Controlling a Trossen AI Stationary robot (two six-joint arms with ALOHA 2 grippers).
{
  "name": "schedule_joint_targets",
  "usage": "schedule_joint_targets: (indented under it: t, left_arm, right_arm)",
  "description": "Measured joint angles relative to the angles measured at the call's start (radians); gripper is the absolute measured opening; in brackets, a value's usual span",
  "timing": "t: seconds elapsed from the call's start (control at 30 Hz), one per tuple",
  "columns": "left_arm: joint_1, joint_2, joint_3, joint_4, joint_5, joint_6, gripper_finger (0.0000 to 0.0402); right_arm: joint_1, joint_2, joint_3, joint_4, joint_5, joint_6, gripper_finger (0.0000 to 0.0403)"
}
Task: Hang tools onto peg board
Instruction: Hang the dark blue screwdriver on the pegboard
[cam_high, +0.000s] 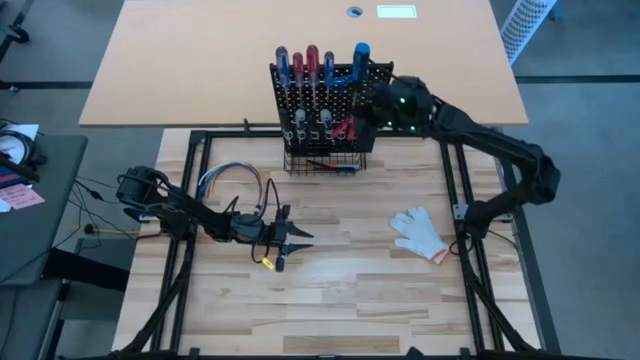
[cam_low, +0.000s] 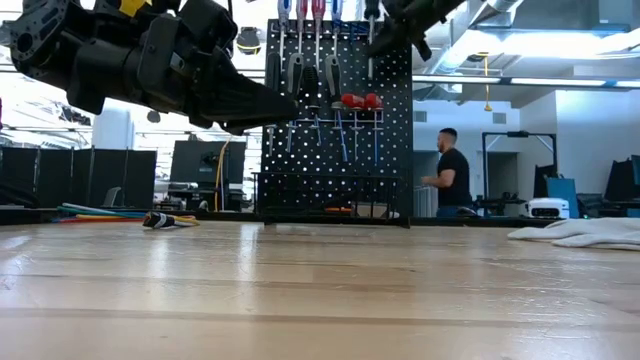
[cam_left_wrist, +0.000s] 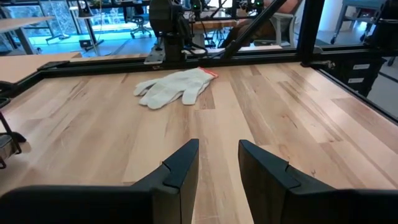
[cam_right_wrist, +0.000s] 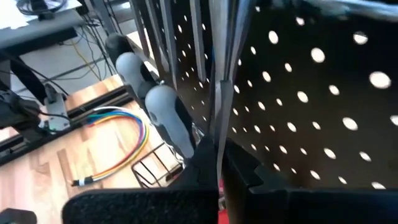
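Observation:
The black peg board (cam_high: 325, 105) stands at the table's far middle. Screwdrivers with blue and red handles (cam_high: 312, 62) stick down through its ring holders, and red-handled pliers (cam_high: 345, 128) hang lower on it. My right gripper (cam_high: 385, 105) is at the board's right side, shut on a thin metal tool shaft (cam_right_wrist: 219, 118). A blue handle (cam_high: 360, 55) stands above the board's right end. My left gripper (cam_high: 290, 238) hovers open and empty over the table's near left (cam_left_wrist: 217, 168). My right gripper pinches the thin metal shaft (cam_right_wrist: 219, 134) between its two fingers, close in front of the perforated panel (cam_right_wrist: 311, 93). The fingers lie across the shaft, which runs on past them along the board's face. The tool's handle is outside the wrist view.
A white work glove (cam_high: 420, 232) lies at the table's right. A looped bundle of coloured wires (cam_high: 232, 180) lies left of the board's wire basket (cam_high: 325, 160). A small yellow tag hangs on my left gripper's cable. A person (cam_low: 445, 170) stands in the room beyond.

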Motion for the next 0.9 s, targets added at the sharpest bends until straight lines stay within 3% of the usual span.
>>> schedule_joint_targets:
  t: [0.3, 0.9]
  left_arm:
    - [-0.001, 0.0, 0.0, 0.001, 0.004, -0.005, 0.0109]
    - [-0.002, 0.0, 0.0, 0.001, 0.003, -0.01, 0.0109]
  right_arm:
    - [-0.027, 0.047, 0.022, 0.004, -0.008, 0.024, 0.0004]
    - [-0.013, -0.013, 0.022, -0.008, -0.011, 0.0, 0.0005]
